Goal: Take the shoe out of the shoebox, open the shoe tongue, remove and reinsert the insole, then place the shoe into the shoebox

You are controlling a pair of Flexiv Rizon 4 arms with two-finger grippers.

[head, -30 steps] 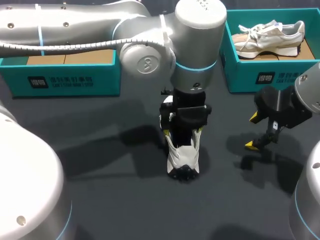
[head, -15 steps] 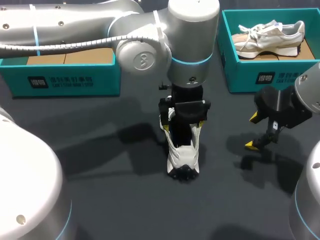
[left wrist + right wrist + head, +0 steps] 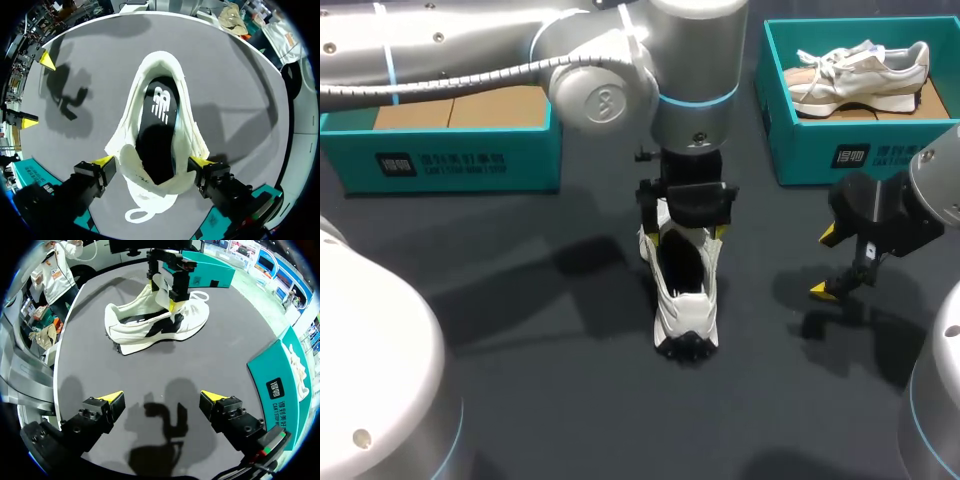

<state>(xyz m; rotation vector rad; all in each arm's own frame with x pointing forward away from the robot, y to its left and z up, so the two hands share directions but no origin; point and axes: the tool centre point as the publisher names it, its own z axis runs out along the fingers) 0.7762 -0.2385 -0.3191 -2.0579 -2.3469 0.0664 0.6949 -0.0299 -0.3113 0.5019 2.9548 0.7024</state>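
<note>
A white shoe (image 3: 686, 305) stands on the dark table at the middle, heel toward the near edge. Its black insole (image 3: 159, 112) lies inside, and the tongue (image 3: 137, 167) is folded toward the toe. My left gripper (image 3: 682, 232) hangs over the tongue and laces. It is open, with a yellow fingertip (image 3: 106, 161) close on either side of the upper. From the right wrist view the same shoe (image 3: 150, 325) lies ahead with the left gripper (image 3: 167, 287) over it. My right gripper (image 3: 823, 263) stands open to the shoe's right, nothing between its fingers. An empty teal shoebox (image 3: 460, 150) sits at the back left.
A second teal box (image 3: 840, 140) at the back right holds a beige and white shoe (image 3: 860, 70). Bare dark table surrounds the white shoe and lies under my right gripper (image 3: 161, 399).
My left gripper has drawn up and back toward the toe, uncovering the shoe's opening. The right arm has kept still.
</note>
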